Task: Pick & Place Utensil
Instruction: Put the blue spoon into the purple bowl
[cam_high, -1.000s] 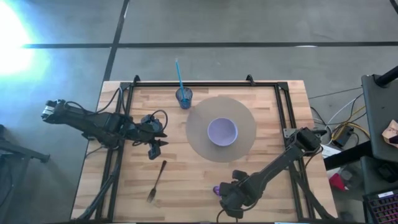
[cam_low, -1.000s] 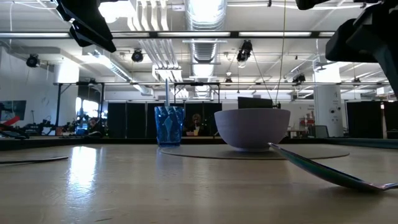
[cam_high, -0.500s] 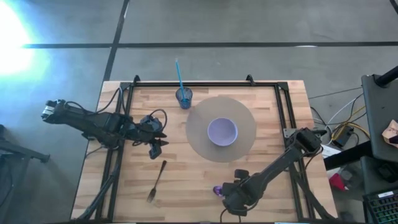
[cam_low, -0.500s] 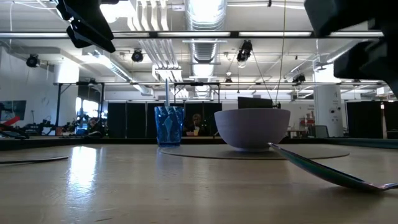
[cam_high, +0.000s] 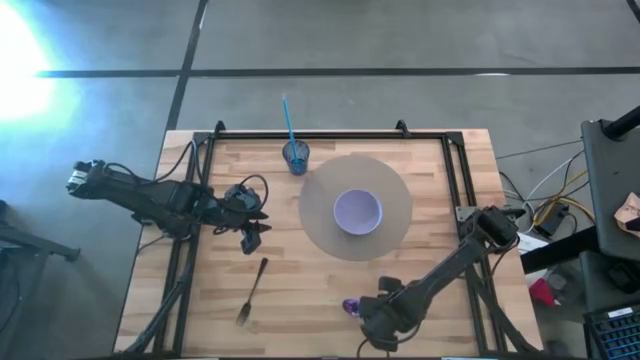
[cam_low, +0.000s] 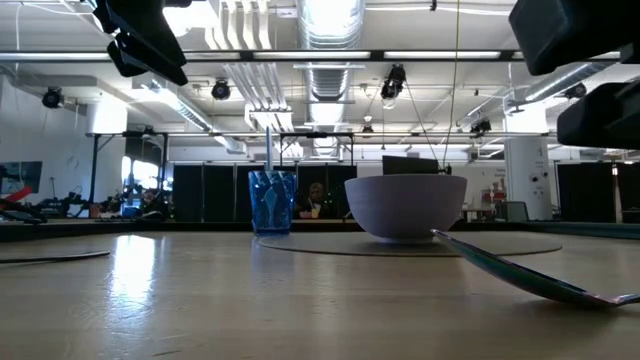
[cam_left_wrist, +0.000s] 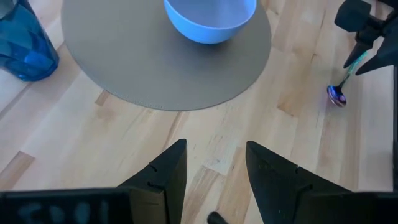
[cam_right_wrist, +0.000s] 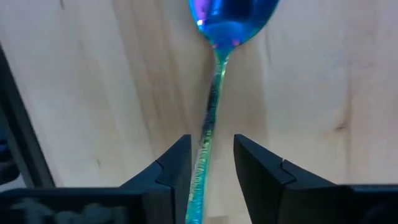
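We have the right gripper (cam_right_wrist: 208, 163) low over the near edge of the wooden table (cam_high: 430, 170), its fingers part-open and straddling the handle of the iridescent spoon (cam_right_wrist: 217, 74), which lies flat on the wood and is not yet clamped. The spoon's long axis runs straight ahead between the fingers, bowl end farthest from the wrist, pointing toward the left side of the table. Our left gripper (cam_left_wrist: 214, 165) waits open above the fork (cam_high: 252, 289), so each arm has its own utensil nearer. We can read no brand or lettering anywhere.
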